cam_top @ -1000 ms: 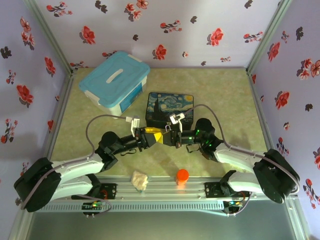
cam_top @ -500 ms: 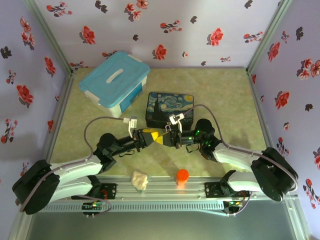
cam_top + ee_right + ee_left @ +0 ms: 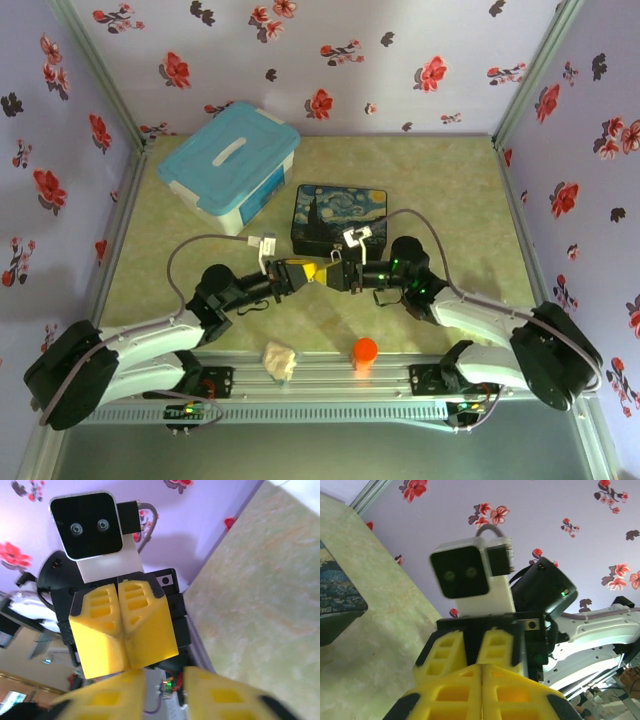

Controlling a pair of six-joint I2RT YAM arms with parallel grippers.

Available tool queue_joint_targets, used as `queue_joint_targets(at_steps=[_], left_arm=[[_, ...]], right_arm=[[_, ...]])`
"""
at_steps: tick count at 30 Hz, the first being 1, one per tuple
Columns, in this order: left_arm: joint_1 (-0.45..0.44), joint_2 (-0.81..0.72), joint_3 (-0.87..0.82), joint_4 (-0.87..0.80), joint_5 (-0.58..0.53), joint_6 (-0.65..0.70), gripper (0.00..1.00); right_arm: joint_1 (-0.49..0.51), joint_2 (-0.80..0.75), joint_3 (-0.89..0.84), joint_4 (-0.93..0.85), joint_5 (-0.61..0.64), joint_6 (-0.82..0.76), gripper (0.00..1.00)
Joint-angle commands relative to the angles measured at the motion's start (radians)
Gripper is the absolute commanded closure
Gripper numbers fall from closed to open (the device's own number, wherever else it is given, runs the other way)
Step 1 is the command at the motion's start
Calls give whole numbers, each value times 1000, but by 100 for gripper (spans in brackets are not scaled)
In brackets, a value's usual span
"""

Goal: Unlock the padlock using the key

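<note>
The padlock and key are too small for me to pick out. If either is in hand, it is hidden where the two claws meet tip to tip, above the tabletop point(image 3: 450, 200) just near of the painted box point(image 3: 340, 213), so I can say nothing sure of their looks. I judge both to be light, hard, slick metal that would twist or slip out of a loose pinch. I would take the padlock by the flat sides of its body, leaving keyhole and shackle free, and the key by its head, shaft pointing out.

The left claw point(image 3: 307, 272) is closed, its yellow fingers point(image 3: 455, 695) pressed flat together with no gap. Whether something thin is nipped between them I cannot tell. The right claw point(image 3: 334, 277) faces it with its fingers point(image 3: 225, 695) parted and nothing visible between them.

Further out, a blue-lidded tub point(image 3: 230, 160) sits at far left. An orange cap point(image 3: 365, 349) stands at the near edge, well apart from the claws.
</note>
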Motion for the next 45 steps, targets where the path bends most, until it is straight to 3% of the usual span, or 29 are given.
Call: queue_joint_targets(at_steps=[1,3,5,6,8,9,12,16,18,23,34,45], left_arm=[[-4,-38,57,-110,-47,-10,100],[-1,-57,72,-200,-101,-29,100],[6,-78,95,-356,-176,-82,100],[13,-86,113,-460,-223,-122,100],[23,-87,124,-563,-273,-183,100],[24,-82,122,-565,-278,-194,100],[26,-71,132,-584,-282,-228,100],[15,-69,141,-577,-299,-267,100],[5,-66,145,-576,-319,-286,100],[-20,-49,147,-541,-356,-335,100],[-30,-14,176,-498,-387,-403,100],[-30,-1,194,-473,-393,-410,100]], right_arm=[[-7,-61,16,-122,72,-99,57],[-6,-120,8,-223,159,-189,57],[12,-200,36,-448,341,-335,57],[50,-244,55,-574,528,-435,57],[164,-315,56,-665,817,-649,54],[226,-341,41,-655,947,-749,50],[356,-356,-2,-547,1242,-1007,49],[478,-268,-52,-339,1437,-1340,49],[512,-194,-54,-246,1479,-1443,49],[541,-61,-43,-68,1483,-1510,51],[546,57,35,-35,1431,-1487,61],[555,156,97,-3,1420,-1504,64]])
